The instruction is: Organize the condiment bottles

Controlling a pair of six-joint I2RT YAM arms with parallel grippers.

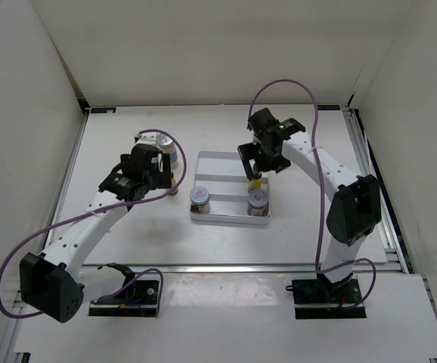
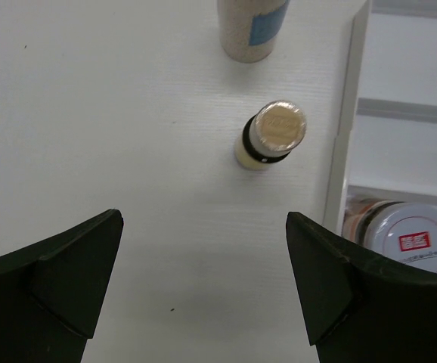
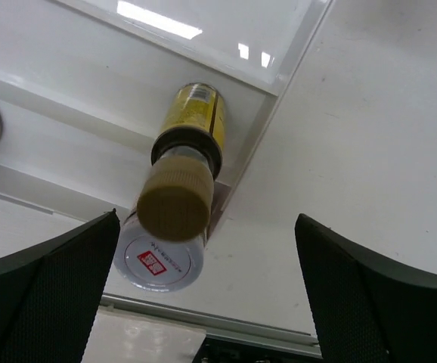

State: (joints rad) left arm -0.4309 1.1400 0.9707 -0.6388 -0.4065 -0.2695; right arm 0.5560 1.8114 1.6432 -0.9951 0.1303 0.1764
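Observation:
A shallow white tray (image 1: 230,165) lies mid-table. Two squat silver-lidded jars (image 1: 200,198) (image 1: 258,201) stand at its near corners. A slim yellow bottle (image 1: 255,184) stands in the tray just behind the right jar. My right gripper (image 1: 259,168) hovers over it, open and empty; in the right wrist view the bottle (image 3: 182,170) and jar (image 3: 158,261) sit near the left finger of this gripper (image 3: 207,295). My left gripper (image 1: 164,180) is open and empty left of the tray. Ahead of it (image 2: 203,291) stand the second yellow bottle (image 2: 271,136) and a white blue-labelled bottle (image 2: 252,26).
The tray's left rim (image 2: 341,174) runs close to the right of the loose yellow bottle, with a jar (image 2: 407,240) just inside it. White walls enclose the table on three sides. The second white bottle does not show clearly.

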